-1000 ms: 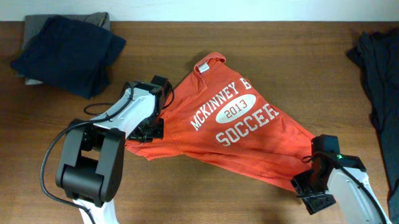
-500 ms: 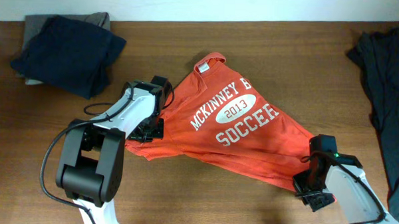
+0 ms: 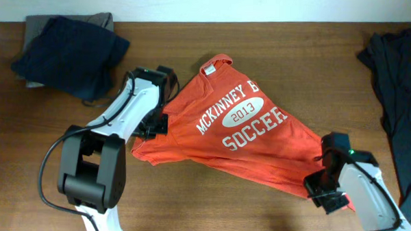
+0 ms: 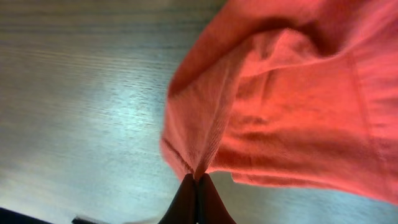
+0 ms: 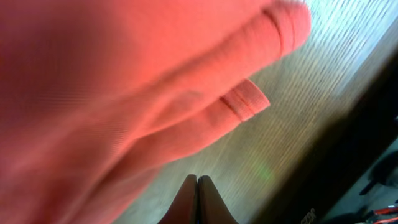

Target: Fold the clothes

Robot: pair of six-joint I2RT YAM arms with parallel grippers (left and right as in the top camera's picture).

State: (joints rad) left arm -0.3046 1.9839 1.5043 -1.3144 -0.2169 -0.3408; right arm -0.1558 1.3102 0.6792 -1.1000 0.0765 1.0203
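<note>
The red-orange T-shirt (image 3: 249, 141) with white lettering lies spread and rumpled mid-table. My left gripper (image 3: 157, 121) is shut on a fold of the shirt's left edge; the left wrist view shows the cloth (image 4: 280, 112) pinched at the closed fingertips (image 4: 198, 179) and lifted off the wood. My right gripper (image 3: 324, 195) is at the shirt's lower right corner. In the right wrist view its fingers (image 5: 198, 180) are shut with bare wood around the tips. The shirt's hem (image 5: 124, 93) hangs close beside and above them, with no cloth visible between the tips.
A pile of dark navy and grey clothes (image 3: 71, 49) sits at the back left. A dark garment (image 3: 398, 88) lies along the right edge. The table's front edge (image 5: 323, 180) is just beyond the right gripper.
My left gripper has moved up, lifting the shirt's left edge with it. My right gripper has shifted slightly at the lower right corner.
</note>
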